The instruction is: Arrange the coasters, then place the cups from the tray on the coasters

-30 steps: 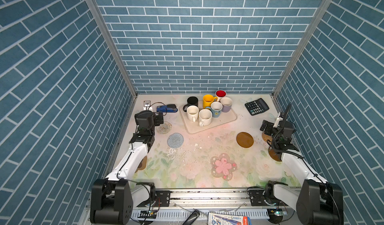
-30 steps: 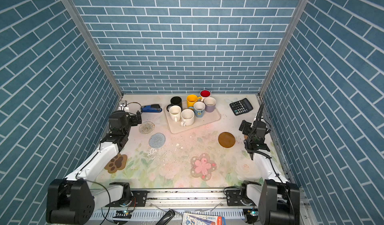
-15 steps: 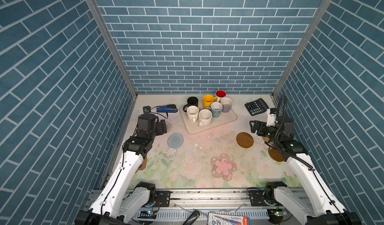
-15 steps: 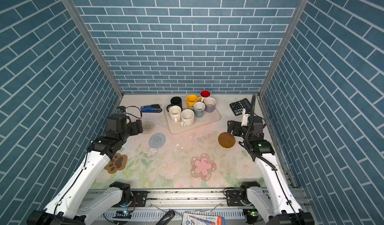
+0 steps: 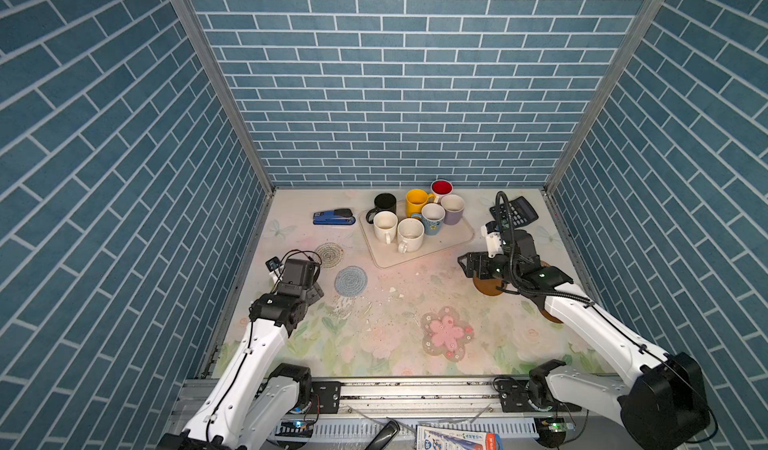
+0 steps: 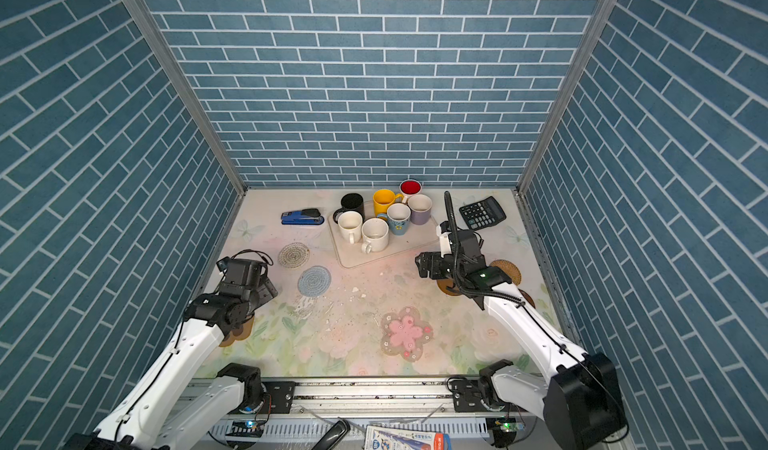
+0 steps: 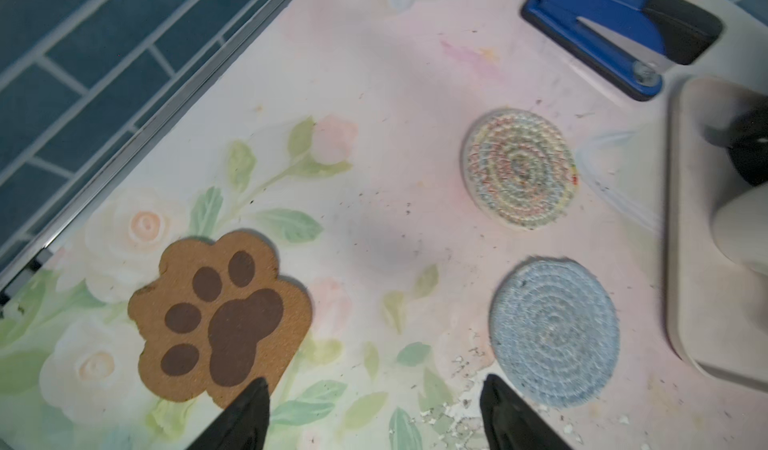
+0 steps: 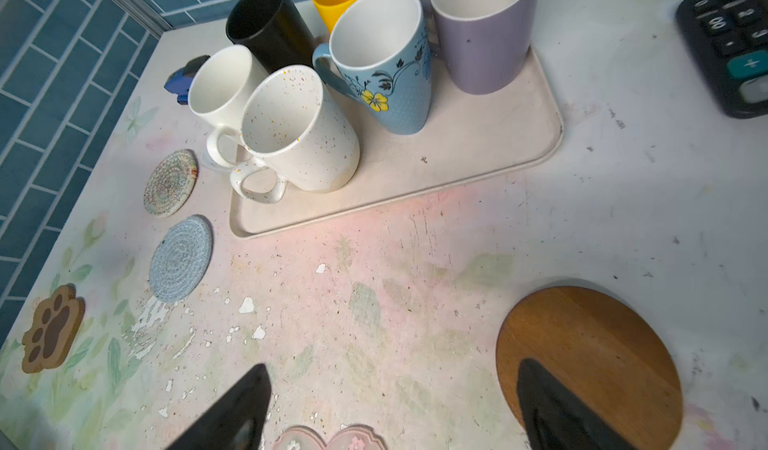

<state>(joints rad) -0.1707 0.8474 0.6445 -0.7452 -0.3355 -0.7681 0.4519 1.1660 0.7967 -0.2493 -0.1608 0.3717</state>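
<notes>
Mugs [image 5: 432,215], seven, at your cream tray [image 5: 444,242].
Your left jaws: wide, empty, beside paw coaster [image 7: 220,319]; right jaws: wide, empty, one tip [image 8: 548,402] over brown disc [image 8: 602,335].

blue stapler [image 5: 333,217] back-left | blk calc [image 5: 521,211] back-right | floral tbl cover [image 5: 395,302]

Seven cups [image 6: 375,231] cluster at the far side of the tray [image 6: 415,246]; a woven coaster [image 6: 293,255] and a blue-grey coaster [image 6: 314,280] lie left of it, a pink flower coaster [image 6: 406,333] nearer on the bench [image 6: 353,331].
</notes>
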